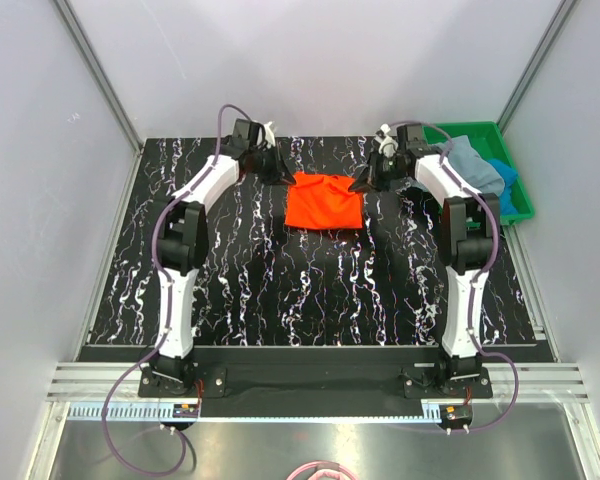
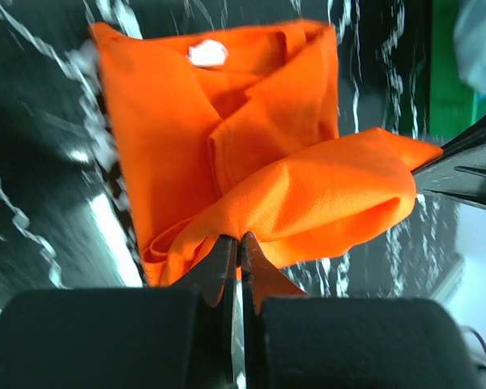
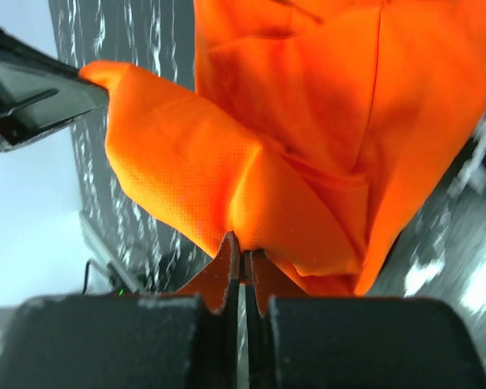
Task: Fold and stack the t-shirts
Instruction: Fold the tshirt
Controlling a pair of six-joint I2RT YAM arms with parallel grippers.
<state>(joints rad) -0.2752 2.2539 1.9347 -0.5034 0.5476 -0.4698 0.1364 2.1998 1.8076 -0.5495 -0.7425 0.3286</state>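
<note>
A bright orange t-shirt (image 1: 324, 201) lies partly folded at the back middle of the black marbled table (image 1: 310, 290). My left gripper (image 1: 283, 177) is shut on its far left edge, and the left wrist view shows the orange t-shirt (image 2: 251, 154) pinched at the left gripper (image 2: 240, 240). My right gripper (image 1: 361, 184) is shut on the far right edge. The right wrist view has the orange t-shirt (image 3: 308, 138) bunched at the right gripper (image 3: 245, 243). A grey-blue t-shirt (image 1: 470, 165) and a bright blue t-shirt (image 1: 506, 180) lie in the green tray.
The green plastic tray (image 1: 521, 206) stands at the back right corner, just behind the right arm. White walls with metal posts close in the table on three sides. The arm bases sit on a rail at the near edge.
</note>
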